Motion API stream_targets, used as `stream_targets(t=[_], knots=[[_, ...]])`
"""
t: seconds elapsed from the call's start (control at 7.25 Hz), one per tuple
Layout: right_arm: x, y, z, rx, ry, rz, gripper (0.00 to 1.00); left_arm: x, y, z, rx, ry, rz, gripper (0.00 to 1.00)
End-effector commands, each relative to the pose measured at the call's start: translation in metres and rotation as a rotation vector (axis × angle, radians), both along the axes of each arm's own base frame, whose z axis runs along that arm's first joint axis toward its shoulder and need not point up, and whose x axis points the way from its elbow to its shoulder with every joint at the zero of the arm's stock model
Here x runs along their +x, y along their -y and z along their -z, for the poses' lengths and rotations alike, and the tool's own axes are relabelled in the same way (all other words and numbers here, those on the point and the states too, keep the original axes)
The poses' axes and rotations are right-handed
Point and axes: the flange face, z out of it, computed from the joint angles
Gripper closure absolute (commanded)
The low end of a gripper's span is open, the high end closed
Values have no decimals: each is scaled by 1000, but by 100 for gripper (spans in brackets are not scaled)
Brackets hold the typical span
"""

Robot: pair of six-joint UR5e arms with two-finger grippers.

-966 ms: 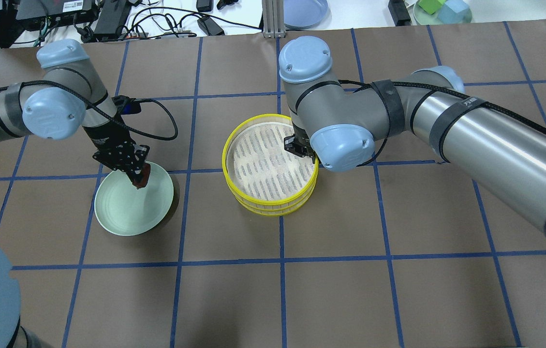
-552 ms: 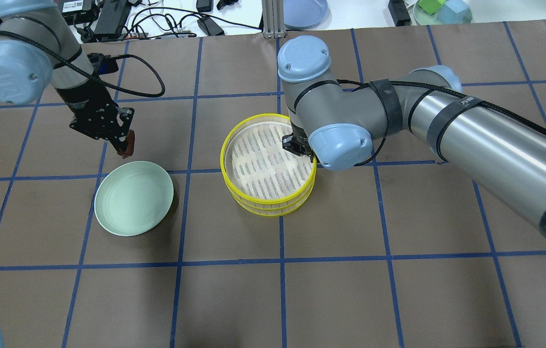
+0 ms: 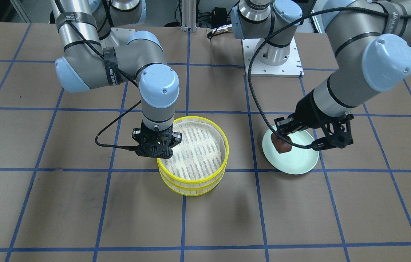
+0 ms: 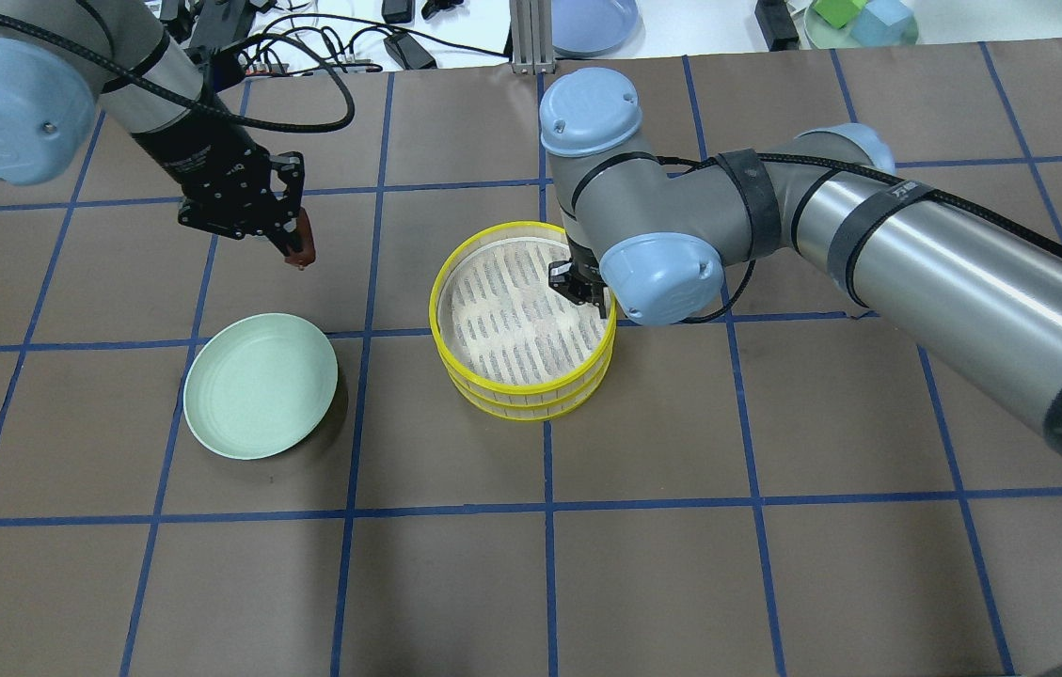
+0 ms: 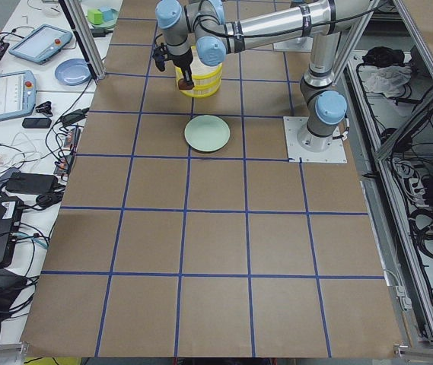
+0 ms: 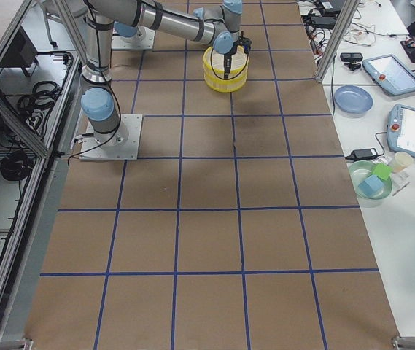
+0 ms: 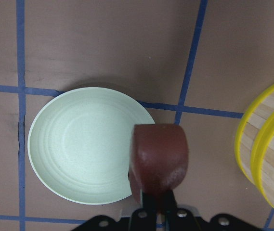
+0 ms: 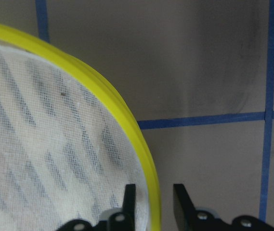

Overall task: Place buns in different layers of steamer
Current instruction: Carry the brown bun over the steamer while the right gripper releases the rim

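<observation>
The left gripper [image 4: 297,244] clamps the dark bun [image 7: 158,156] (green plate [image 7: 69,144] lower, a little aside); the right gripper [image 8: 153,190], jaws narrow, straddles the upper layer [image 4: 442,282] at its rim, grip not clear

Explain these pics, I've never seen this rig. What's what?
The machine is a left arm and a right arm at a gridded table. One camera looks from behind the robot, one faces it, two sit at the table's ends, and one rides on each wrist. On the table are an empty pale green plate and two stacked yellow-rimmed steamer trays. The left claw holds a reddish-brown bun in the air near the plate. The right claw straddles the top tray's rim, with gaps visible on both sides.
</observation>
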Motion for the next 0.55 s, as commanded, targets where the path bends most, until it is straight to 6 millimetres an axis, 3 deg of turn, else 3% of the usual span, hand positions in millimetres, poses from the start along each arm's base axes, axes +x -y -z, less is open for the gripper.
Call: stream_targets(t=[0.0,0.14,0.28,0.41], knots=[[-24,-1,-86,-99,29,28,0,-65,-3,2,-4,-108,-104,100],[-58,-19,-155,-91,53,78,0,-90,-6,8,19,-185,-127,100],[-91,-30,-207,-93,134,146,0,-104,-5,15,46,-238,-128,100],[-112,-41,-241,-115,146,183,0,-116,0,29,56,-292,-122,100]])
